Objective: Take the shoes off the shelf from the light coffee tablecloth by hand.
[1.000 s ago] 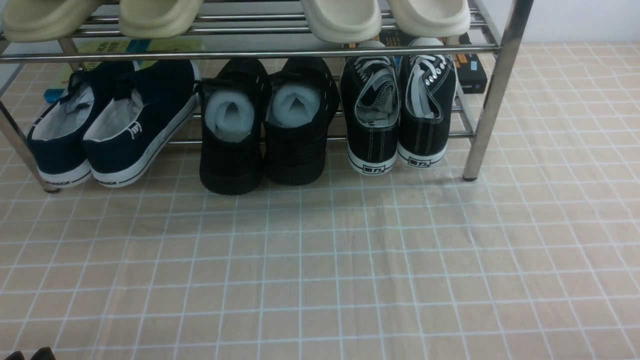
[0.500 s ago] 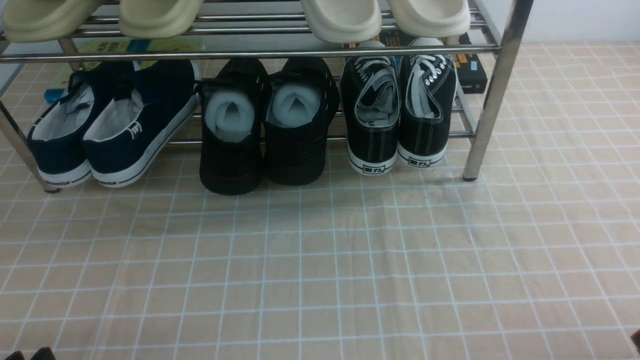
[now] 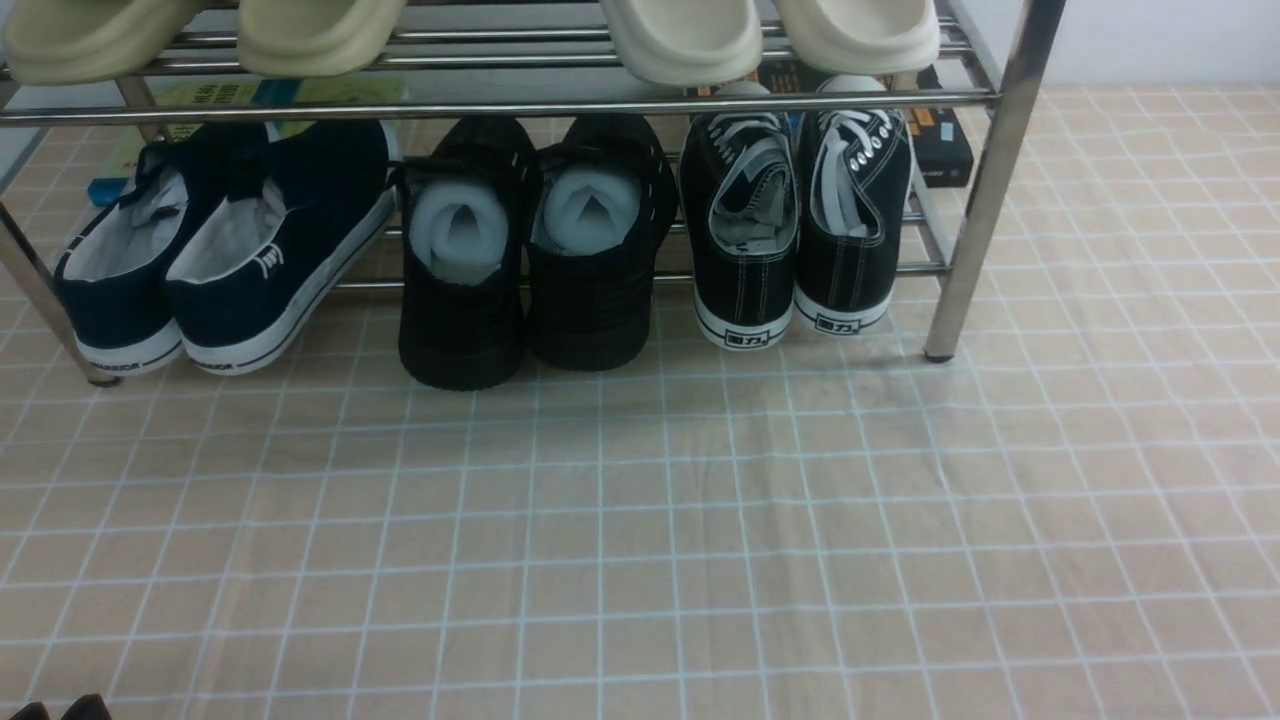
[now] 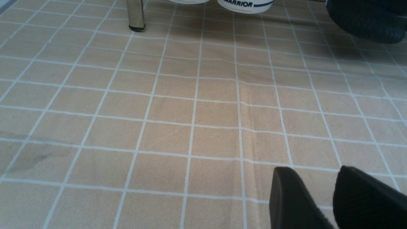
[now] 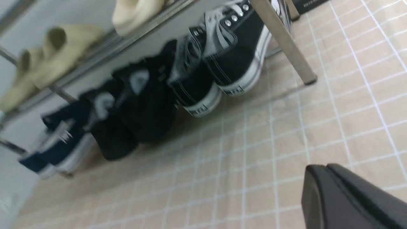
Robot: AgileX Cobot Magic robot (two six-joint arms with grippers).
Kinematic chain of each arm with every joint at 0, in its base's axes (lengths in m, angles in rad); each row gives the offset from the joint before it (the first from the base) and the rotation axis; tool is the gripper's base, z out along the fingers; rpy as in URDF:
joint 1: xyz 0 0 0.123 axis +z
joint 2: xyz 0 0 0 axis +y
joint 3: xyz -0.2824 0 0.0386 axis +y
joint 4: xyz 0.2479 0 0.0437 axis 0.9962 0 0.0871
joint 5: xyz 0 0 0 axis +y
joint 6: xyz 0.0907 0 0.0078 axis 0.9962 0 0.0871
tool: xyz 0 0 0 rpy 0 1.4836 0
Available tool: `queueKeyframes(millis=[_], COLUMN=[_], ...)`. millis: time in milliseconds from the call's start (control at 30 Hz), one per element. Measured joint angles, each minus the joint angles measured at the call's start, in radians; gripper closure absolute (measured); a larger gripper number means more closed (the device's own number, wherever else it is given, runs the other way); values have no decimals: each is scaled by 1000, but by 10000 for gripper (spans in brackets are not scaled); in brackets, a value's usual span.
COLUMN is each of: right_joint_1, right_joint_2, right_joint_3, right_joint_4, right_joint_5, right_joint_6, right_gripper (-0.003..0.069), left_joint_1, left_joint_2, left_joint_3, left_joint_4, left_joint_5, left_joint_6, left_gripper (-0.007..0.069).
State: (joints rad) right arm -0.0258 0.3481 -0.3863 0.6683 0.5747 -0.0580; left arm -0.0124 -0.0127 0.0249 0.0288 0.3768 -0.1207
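Your left hand (image 4: pixel 314 178) sits low at 7 o'clock in the front view, only its two black tips showing at the frame edge. The left wrist view shows those fingers (image 4: pixel 292 197) slightly parted over bare cloth (image 3: pixel 640 520), grasping nothing. Of your right hand (image 5: pixel 337 184) only one dark finger shows in its own wrist view, above the cloth, and the hand is clenched shut. It does not show in the front view. The shoes (image 3: pixel 795 230) are at 1 o'clock, side by side on the lower tier of the shelf (image 3: pixel 985 180), heels toward you and dipping over the front bar. They are just inside the leg at 2 o'clock. Beside them at 12 o'clock stand the black foam-stuffed shoes (image 3: pixel 540 250), and the navy pair (image 3: pixel 220 250) is at 10 o'clock. Both hands are well apart from the shoes.
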Motion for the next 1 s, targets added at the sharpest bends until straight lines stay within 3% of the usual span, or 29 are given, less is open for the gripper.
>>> queueKeyframes(millis=[133,267,400,467,567,633,700,800,1000], right_joint_1=[0,0,43,120,204,303,335,449,553], right_joint_2=[333,591,837,982,1095,1223,1279,1430,1602], right_joint_3=[-221,-370,-531,-648,-775,-952,-1037,-1293,-1569], right_joint_4=[-161,-188,-5,140,165,82,13,-243,-520], right_joint_5=[236,382,540,608,629,638,642,646,647], right_joint_6=[25,-1,-203,-336,-367,-313,-262,-81,141], right_gripper=[659,659,659,659,659,659,659,659,651], left_joint_1=[0,0,0,0,0,0,0,0,0], left_joint_2=[0,0,0,0,0,0,0,0,0], left_joint_3=[0,0,0,0,0,0,0,0,0], left_joint_4=[0,0,0,0,0,0,0,0,0], left_joint_5=[0,0,0,0,0,0,0,0,0], left_joint_6=[0,0,0,0,0,0,0,0,0], left_gripper=[384,384,384,384,384,384,384,384,384])
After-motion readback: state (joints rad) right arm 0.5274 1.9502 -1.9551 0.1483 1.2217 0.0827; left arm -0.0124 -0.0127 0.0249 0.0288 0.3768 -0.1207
